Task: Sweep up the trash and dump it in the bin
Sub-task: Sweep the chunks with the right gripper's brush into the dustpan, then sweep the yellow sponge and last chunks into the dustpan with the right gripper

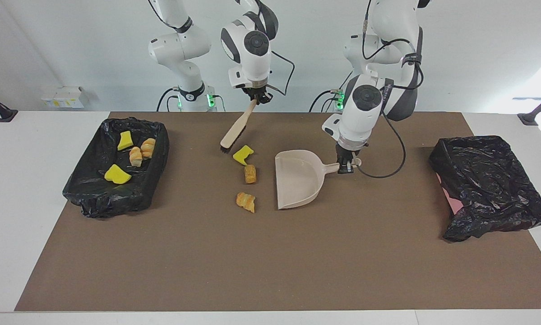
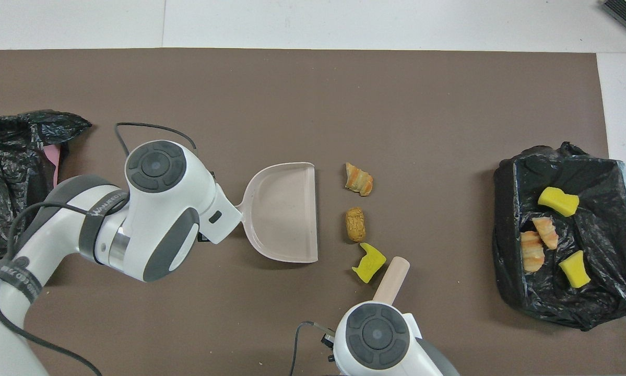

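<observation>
Bread lump (image 1: 246, 201), dustpan (image 1: 297, 178), "WALKEO" lettering on left arm band (image 2: 103, 204)

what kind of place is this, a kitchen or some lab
Most likely a robotics lab, not a kitchen: two robot arms stand at a white table with a brown mat, and mock trash lies beside a dustpan, with bag-lined bins at each end.
</observation>
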Robot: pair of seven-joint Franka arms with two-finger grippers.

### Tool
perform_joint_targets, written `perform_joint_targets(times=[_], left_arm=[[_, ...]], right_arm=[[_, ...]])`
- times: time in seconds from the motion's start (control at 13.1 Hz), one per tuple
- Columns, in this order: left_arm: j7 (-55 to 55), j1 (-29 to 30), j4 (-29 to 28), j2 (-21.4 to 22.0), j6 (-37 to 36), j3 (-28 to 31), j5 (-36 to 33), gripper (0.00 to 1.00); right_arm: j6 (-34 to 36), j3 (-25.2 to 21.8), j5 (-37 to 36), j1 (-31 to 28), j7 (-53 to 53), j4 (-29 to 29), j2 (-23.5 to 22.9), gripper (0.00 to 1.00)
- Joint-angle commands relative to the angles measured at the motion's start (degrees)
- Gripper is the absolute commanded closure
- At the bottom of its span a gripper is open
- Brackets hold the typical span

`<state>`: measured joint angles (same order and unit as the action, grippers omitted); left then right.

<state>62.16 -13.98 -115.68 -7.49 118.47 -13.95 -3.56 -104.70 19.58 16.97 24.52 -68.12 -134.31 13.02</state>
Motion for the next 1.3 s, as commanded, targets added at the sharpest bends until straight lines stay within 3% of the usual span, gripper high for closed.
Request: perform_joint_targets(times=[0.0, 0.46, 0.61, 0.84, 1.07, 1.22], left_arm=[[-9.0, -5.2, -3.5, 1.7, 3.1, 0.8, -4.1, 1.00], [-9.9, -6.5, -5.8, 2.6, 4.7, 0.7, -5.1, 1.00], [-9.8, -6.4, -6.7, 2.9, 6.7, 0.6, -5.1, 1.00], [-10.6, -6.1, -7.7, 2.9, 9.1, 0.6, -4.9, 1.00], [-12.7, -5.6, -7.7, 2.8, 9.1, 0.6, -4.3, 1.00], [-19.2, -6.0, -7.6, 2.9, 8.4, 0.7, -4.3, 1.00]], right_arm=[[-4.2, 0.1, 1.2, 0.2, 1.1, -0.9, -2.6, 1.00], [-8.5, -0.1, 0.2, -0.8, 25.4, -0.8, -4.5, 1.00], [-11.3, 0.0, 0.8, -0.7, 26.6, 1.1, -6.3, 1.00], [-9.4, 0.0, 0.8, -0.6, 22.4, 9.2, -10.8, 1.00], [-5.3, -0.6, -0.3, -2.1, 22.8, 12.4, -10.7, 1.00], [-3.0, -0.3, -5.3, -5.3, 25.7, 14.0, -11.0, 1.00]])
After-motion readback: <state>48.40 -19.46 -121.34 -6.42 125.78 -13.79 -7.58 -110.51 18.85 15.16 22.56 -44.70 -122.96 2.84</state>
